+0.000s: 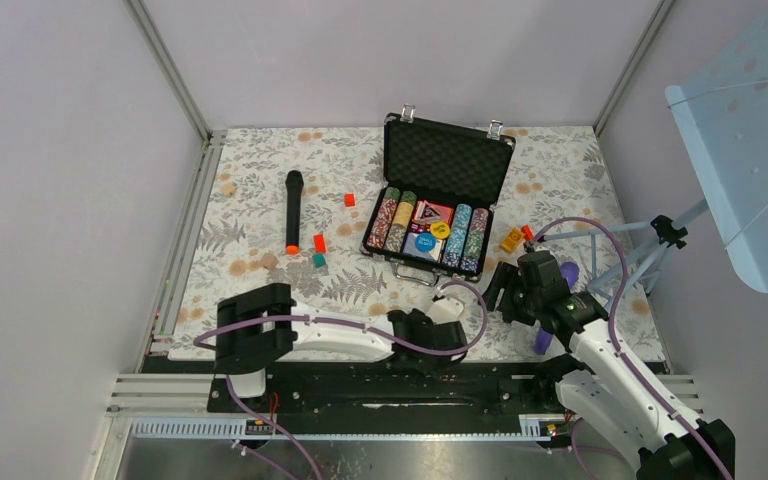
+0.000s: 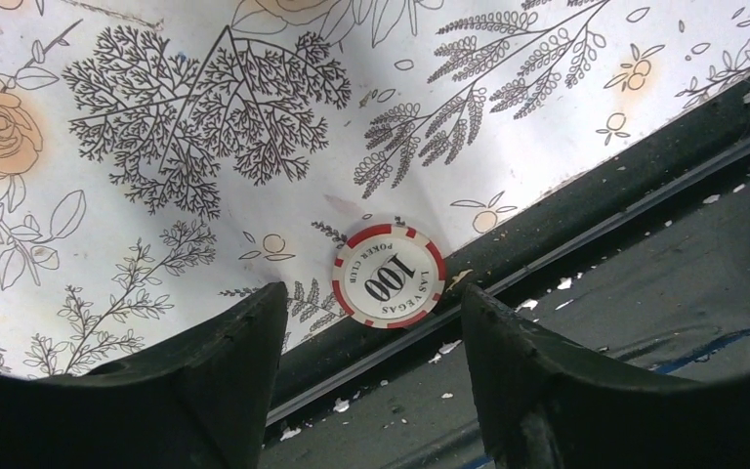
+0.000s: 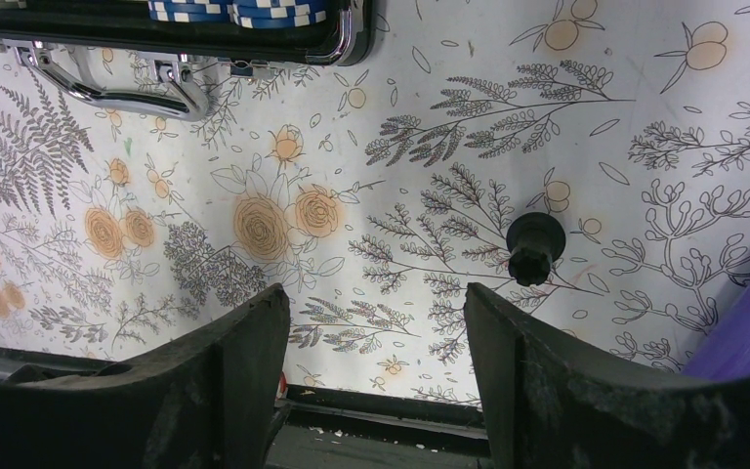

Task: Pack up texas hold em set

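Top external: briefcase [image 1: 447, 160] sits open at the far middle of the mat [image 1: 260, 200], chip rows [image 1: 392, 222] packed in its tray.
Loose one: red-and-white 100 chip [image 2: 389, 273] lying flat at the mat's near edge, well outside the case.
Left gripper [image 2: 371, 303]: jaws apart right over that chip, not gripping it.
Right gripper [image 3: 376, 303]: spread wide, empty, near the case's front corner.

Plain grey walls [image 1: 380, 50] enclose a floral-patterned tabletop [image 1: 250, 205], with a pale blue dotted panel [image 1: 750, 150] at right

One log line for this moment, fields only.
left gripper: open, red-white chip flat on cloth just ahead, not gripped | right gripper: open, empty | case: open, chip rows inside
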Robot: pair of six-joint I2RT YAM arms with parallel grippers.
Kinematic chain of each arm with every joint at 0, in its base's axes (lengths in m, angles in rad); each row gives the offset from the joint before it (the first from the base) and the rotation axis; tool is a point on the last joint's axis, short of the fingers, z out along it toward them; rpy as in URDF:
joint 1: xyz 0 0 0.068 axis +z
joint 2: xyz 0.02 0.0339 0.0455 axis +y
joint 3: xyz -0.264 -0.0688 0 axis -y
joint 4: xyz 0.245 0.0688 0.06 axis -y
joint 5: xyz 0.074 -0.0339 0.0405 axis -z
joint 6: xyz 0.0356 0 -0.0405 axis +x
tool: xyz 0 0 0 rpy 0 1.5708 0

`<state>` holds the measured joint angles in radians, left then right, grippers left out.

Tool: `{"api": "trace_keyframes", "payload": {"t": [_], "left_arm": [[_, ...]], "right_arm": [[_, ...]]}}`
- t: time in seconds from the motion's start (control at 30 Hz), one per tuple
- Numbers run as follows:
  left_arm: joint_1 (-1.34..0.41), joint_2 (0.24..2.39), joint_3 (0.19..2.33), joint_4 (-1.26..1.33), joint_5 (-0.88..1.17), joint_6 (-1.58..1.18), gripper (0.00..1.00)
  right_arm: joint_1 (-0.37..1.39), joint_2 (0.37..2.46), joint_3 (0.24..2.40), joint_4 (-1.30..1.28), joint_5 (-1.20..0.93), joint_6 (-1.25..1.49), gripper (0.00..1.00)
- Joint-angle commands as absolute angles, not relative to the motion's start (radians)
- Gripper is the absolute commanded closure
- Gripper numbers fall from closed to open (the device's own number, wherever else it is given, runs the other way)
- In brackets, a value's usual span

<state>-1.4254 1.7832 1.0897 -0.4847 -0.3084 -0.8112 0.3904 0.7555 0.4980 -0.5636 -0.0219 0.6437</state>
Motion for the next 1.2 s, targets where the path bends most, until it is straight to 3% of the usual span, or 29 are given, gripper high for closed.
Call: {"api": "trace_keyframes", "payload": {"t": [0.0, 0.73, 0.93, 1.17], "left_arm": [[-1.427, 1.820, 1.106, -0.514, -0.348, -0.794, 0.35], [-1.292, 1.738, 0.951, -0.467, -0.362, -0.753, 0.40], [-1.291, 1.719, 0.960, -0.452, -0.303, -0.763, 0.33], [-1.357, 1.752, 1.022, -0.495, -0.286, -0.804, 0.33]], "right_arm": [[0.385, 0.753, 0.500, -0.545, -0.044, 0.630, 0.27], [0.385, 0.756, 0.494, -0.542, -0.054, 0.630, 0.27], [0.385, 0.757, 0.491, -0.542, -0.055, 0.629, 0.27], [0.385, 0.753, 0.487, -0.543, -0.054, 0.628, 0.27]]}}
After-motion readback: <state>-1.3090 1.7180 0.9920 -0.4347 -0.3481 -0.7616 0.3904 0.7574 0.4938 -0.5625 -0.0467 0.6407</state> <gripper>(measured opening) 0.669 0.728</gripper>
